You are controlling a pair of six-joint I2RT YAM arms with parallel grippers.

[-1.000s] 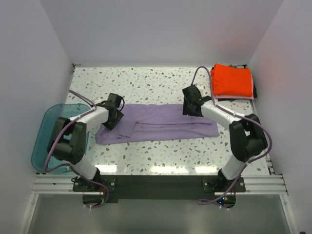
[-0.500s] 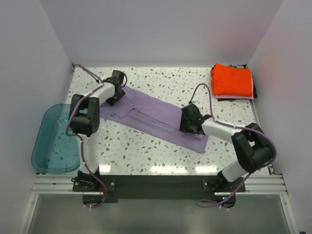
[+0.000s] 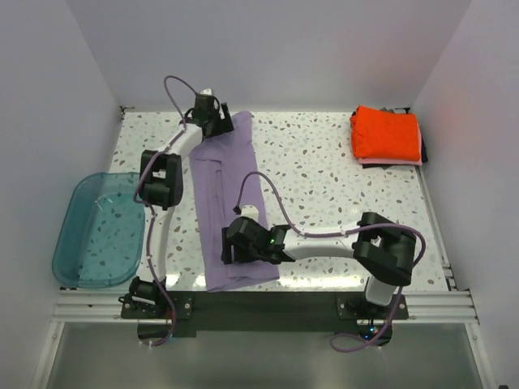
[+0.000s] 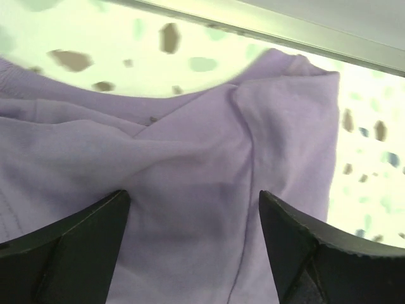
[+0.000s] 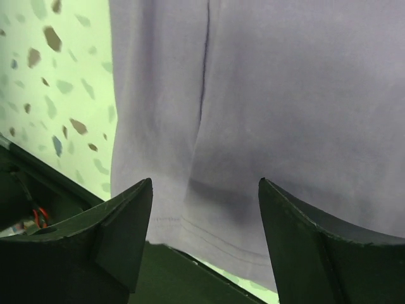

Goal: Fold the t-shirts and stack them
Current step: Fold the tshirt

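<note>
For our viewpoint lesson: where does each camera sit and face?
Top: above and behind, facing down on the table; left arm and right arm show.
Left wrist: faces down on the purple tee, far end; open left gripper shows.
Right wrist: faces down at its near hem; open right gripper shows.
Shared: both wrist views show the tee.

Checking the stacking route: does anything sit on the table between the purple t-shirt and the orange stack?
Nothing visible does: only bare table lies between the purple t-shirt and the orange stack.
</note>
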